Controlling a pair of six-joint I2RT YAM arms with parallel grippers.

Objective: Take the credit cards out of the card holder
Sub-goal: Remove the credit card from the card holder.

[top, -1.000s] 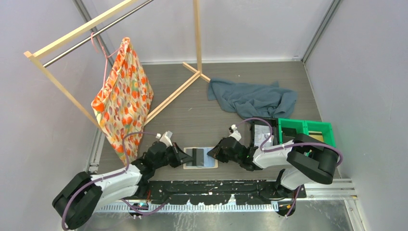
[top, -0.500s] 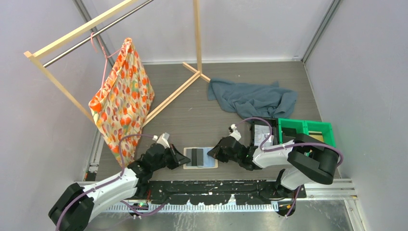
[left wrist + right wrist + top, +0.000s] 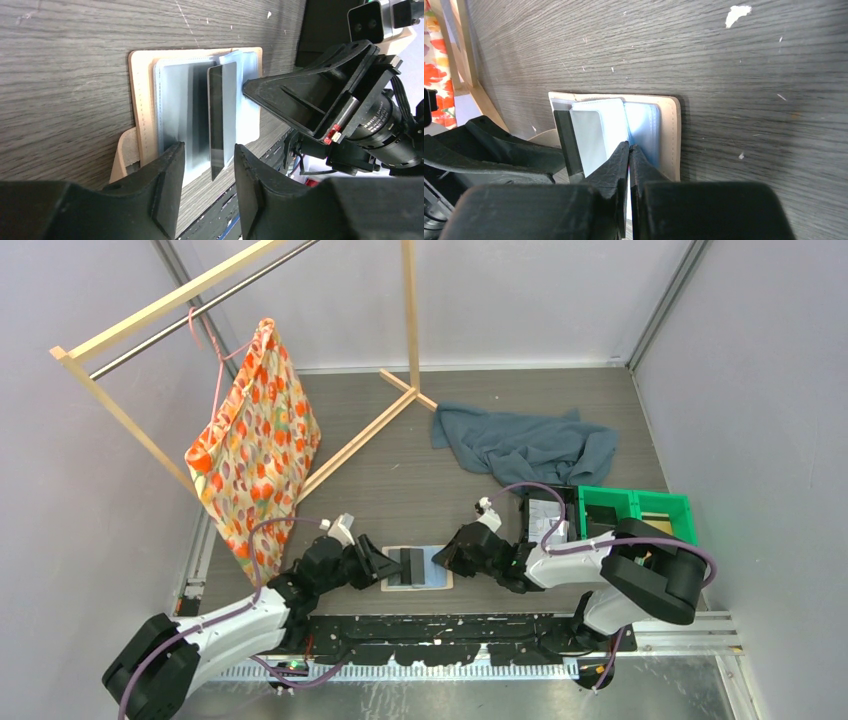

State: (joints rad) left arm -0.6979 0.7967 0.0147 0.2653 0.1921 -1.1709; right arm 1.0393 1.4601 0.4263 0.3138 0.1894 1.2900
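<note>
Left wrist: gotta close spread left gripper [image 3: 208, 146] squarely on credit card [image 3: 222, 100]; hold card holder [image 3: 142, 100] down with pressed-together right gripper [image 3: 629, 148].

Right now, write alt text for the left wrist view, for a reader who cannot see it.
The left gripper, fingers open, straddles a dark credit card poking up out of the open tan card holder, which lies on a grey wood-grain table. Opposite it, the right gripper, shut, touches the holder's pale blue pockets.
</note>
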